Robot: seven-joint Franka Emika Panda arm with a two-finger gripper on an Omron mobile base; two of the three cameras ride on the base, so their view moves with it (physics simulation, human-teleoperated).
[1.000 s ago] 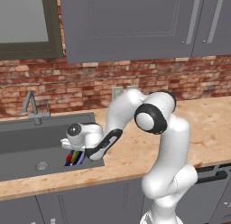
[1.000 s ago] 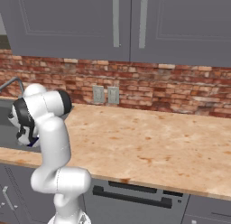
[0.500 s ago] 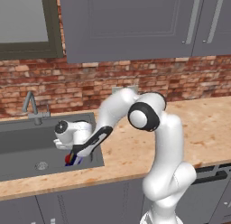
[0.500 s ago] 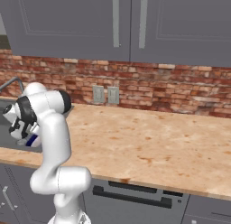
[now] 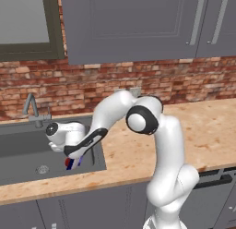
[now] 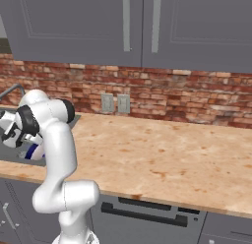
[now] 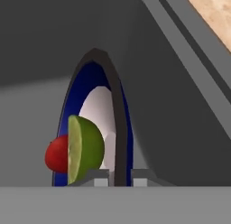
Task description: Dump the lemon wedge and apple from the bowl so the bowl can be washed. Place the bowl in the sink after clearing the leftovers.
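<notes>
bowl (image 7: 97, 123): on edge inside sink (image 5: 27, 147), rim pinched by gripper (image 7: 115, 175). lemon wedge (image 7: 84, 148) + apple (image 7: 56, 154): against bowl's white inside, touching.

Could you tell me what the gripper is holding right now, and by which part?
The gripper is shut on the bowl, pinching its dark blue rim, edge-on over the sink.

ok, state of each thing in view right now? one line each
gripper: shut on the bowl's rim, over the sink
bowl: held, tilted on edge inside the sink
lemon wedge: still in the bowl, against its white inside
apple: still in the bowl, behind the wedge
sink: no water visible, drain uncovered
faucet: not running
</notes>
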